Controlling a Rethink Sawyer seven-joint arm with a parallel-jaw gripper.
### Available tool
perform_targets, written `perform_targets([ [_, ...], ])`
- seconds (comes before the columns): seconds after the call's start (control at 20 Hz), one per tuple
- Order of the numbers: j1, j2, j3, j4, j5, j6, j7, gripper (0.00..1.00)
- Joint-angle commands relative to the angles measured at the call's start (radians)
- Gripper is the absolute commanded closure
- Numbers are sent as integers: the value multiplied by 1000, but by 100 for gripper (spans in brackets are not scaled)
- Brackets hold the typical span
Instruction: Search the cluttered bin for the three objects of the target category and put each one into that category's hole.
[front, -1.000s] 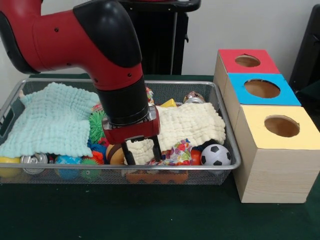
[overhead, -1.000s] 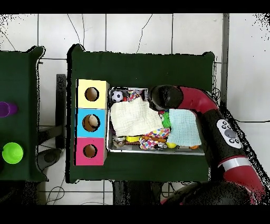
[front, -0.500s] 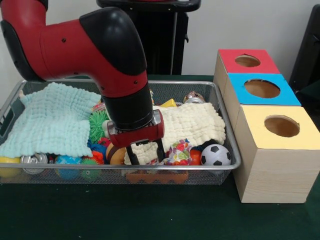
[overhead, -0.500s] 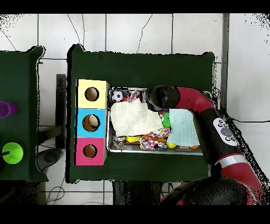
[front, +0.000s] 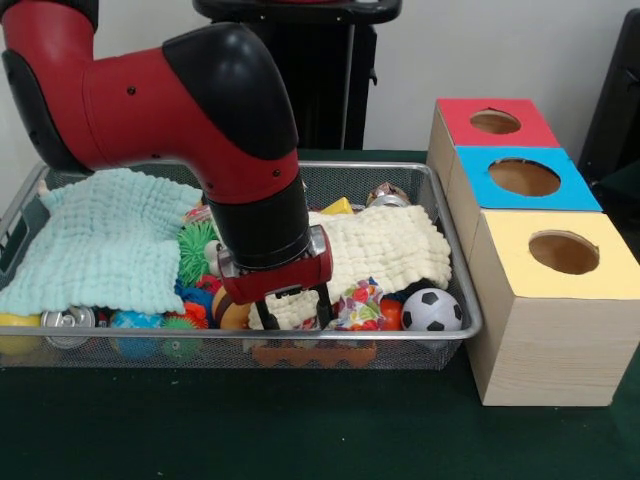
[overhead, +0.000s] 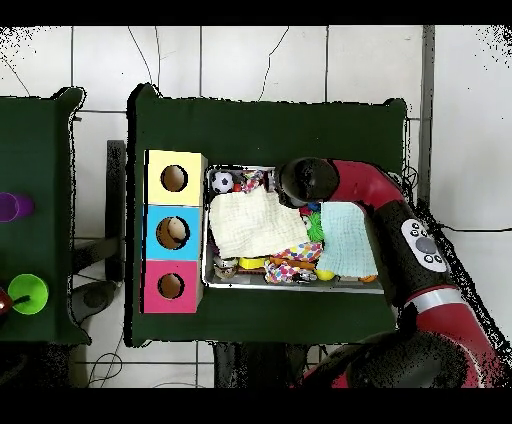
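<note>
— Toys everywhere in that wire bin (front: 440, 190)! Where is the end effector (front: 293, 311)?

— Low at the bin's front edge. Its two black fingers (front: 323, 305) stand fully open with the edge of the cream cloth (front: 385, 250) between them. They do not pinch it.

— And the soccer ball (front: 431, 310)?

— In the bin's front corner by the boxes, near the end effector but apart from it, with a shiny wrapper (front: 357, 305) between them.

— What else is inside?

— A light green cloth (front: 105, 240) covers the other end. A spiky green ball (front: 193, 250), a can (front: 68, 321) and more balls peek out below.

— And the boxes?

— Red box (front: 495, 122), blue box (front: 525, 178), yellow box (front: 560, 252), side by side on the green desk (front: 300, 430). Each has one round hole on top.
</note>
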Motion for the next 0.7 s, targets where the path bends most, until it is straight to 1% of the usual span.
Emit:
perform_targets([
  [0.05,-17,41,56,16,-63,89,-340,0],
  [0.15,-26,35,64,38,-63,69,-336,0],
  [0.2,-40,18,73,67,-71,20,-322,0],
  [0.25,-56,-9,80,109,-80,-40,-292,0],
  [0.3,-67,-51,77,163,-88,-95,-239,0],
  [0.4,-69,-101,67,210,-109,-142,-185,0],
  [0.45,-66,-111,59,219,-114,-146,-165,0],
  [0.65,-32,-161,-16,256,-65,-77,-5,0],
  [0.7,-24,-171,-30,265,-54,-74,28,0],
])
